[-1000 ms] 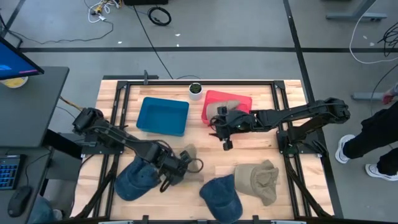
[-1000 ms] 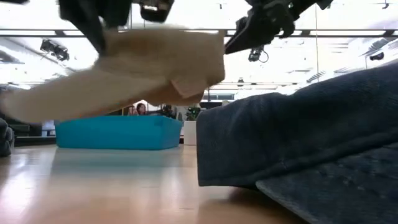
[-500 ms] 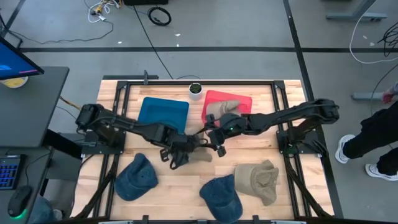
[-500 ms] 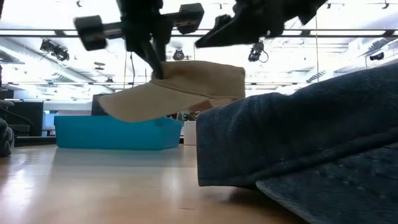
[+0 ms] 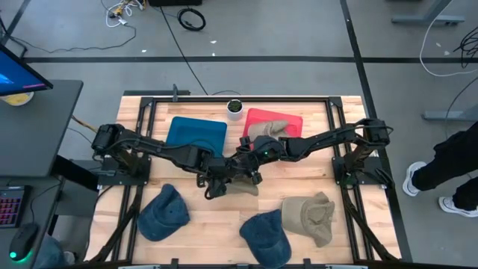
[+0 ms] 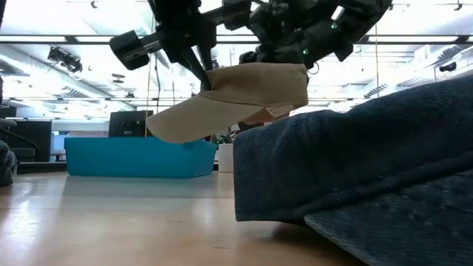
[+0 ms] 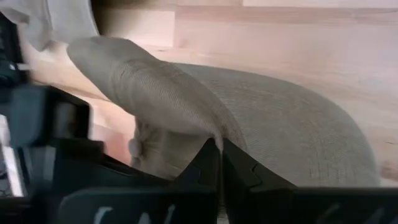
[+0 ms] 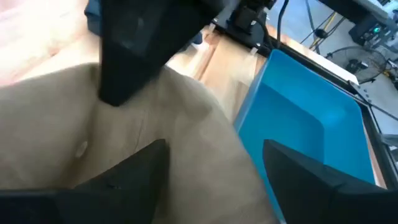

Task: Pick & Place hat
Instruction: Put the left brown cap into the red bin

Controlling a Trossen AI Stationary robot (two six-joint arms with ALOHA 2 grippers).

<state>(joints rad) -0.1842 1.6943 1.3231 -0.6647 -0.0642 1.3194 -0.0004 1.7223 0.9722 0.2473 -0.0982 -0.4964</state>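
Note:
A tan hat [image 5: 243, 185] hangs clear of the table's middle; in the low view [image 6: 236, 100] its brim slopes down to the left. My left gripper [image 5: 222, 181] is shut on it and also shows in the low view [image 6: 203, 77]. My right gripper [image 5: 250, 166] is open just above the hat's crown [image 8: 124, 149], with one finger on either side of the cloth. A second tan hat [image 5: 270, 128] lies in the red bin [image 5: 293, 119]. The blue bin [image 5: 196, 139] stands left of the red bin. My left gripper pinches a raised fold of the hat's cloth [image 7: 208, 134] between its two shut fingers, where the crown meets the brim. The fingers come from above, slanting from the table's left. The hat hangs below them, lifted clear and tilted. Whether my right gripper touches the crown, I cannot tell.
Two denim hats [image 5: 160, 213] [image 5: 265, 235] and another tan hat [image 5: 310, 217] lie along the near part of the table. A small pot [image 5: 235, 107] stands at the far edge. A person's legs [image 5: 448, 172] show beyond the table's right side.
My left gripper has carried the tan hat from the near left, by the denim hat, toward the table's middle and far side, lifted clear. My right gripper has moved left from the red bin and now stands over the hat's crown.

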